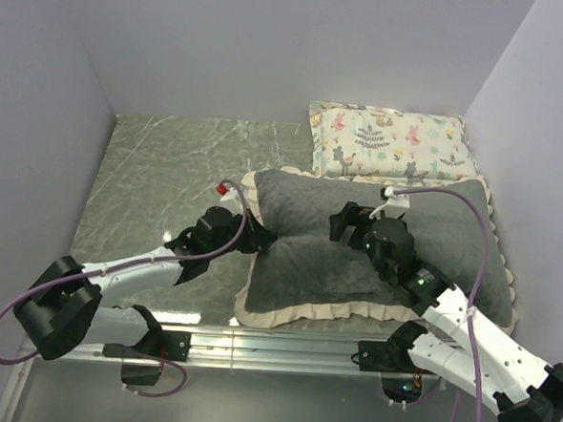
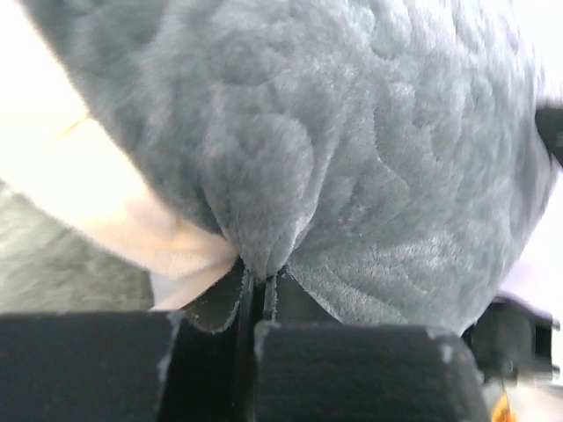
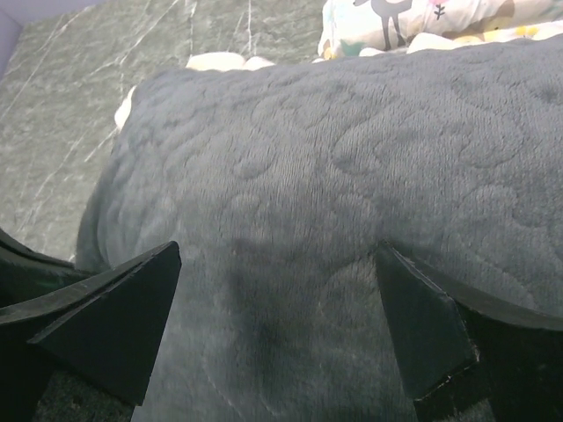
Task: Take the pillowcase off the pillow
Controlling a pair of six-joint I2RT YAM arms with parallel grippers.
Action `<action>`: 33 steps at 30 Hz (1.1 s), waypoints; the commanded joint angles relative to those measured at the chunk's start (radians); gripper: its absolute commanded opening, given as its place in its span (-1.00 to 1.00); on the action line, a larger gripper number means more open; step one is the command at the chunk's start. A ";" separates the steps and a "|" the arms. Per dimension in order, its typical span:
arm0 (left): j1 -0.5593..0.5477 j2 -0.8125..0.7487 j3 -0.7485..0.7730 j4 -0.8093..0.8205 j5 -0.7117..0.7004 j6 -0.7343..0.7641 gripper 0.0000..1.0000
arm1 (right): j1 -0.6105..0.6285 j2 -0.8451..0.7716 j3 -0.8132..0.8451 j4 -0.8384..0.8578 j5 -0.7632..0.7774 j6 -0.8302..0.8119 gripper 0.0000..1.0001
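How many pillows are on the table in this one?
2. One fills the grey pillowcase near the arms and is hidden by that cover. The animal-print pillow lies behind it at the far right corner. No others show.

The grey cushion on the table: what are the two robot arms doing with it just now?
The two arms are working on the dark grey pillowcase, which lies plump on the table; the pillow seems to be inside it, out of sight. The left gripper is shut on a pinched fold of the plush at the case's left edge. The right gripper is open, its fingers spread wide over the top face, holding nothing. The case is not yet pulled off.
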State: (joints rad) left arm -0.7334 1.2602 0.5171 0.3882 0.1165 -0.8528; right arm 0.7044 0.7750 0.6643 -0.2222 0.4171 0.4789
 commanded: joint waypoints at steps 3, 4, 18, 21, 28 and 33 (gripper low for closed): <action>0.079 -0.166 0.083 -0.321 -0.351 -0.058 -0.99 | 0.006 0.006 0.038 0.024 -0.011 -0.031 0.99; 0.109 -0.226 0.084 -0.365 -0.377 -0.096 -0.99 | 0.006 0.009 0.043 0.024 -0.017 -0.036 0.99; 0.463 -0.481 0.089 -0.640 -0.425 -0.117 -0.99 | 0.044 -0.002 0.115 -0.078 -0.167 -0.083 0.99; 0.465 -0.464 0.093 -0.646 -0.452 -0.114 -0.99 | 0.085 -0.066 0.083 -0.114 -0.127 -0.076 0.99; 0.465 -0.418 0.093 -0.621 -0.430 -0.109 -0.99 | 0.349 -0.131 0.011 -0.112 -0.090 -0.010 1.00; 0.466 -0.406 0.095 -0.615 -0.425 -0.092 -0.99 | 0.658 -0.024 -0.055 -0.111 0.135 0.108 1.00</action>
State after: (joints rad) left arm -0.2649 0.8490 0.5728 -0.2745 -0.3298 -0.9581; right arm 1.2144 0.6735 0.6460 -0.3241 0.3756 0.4965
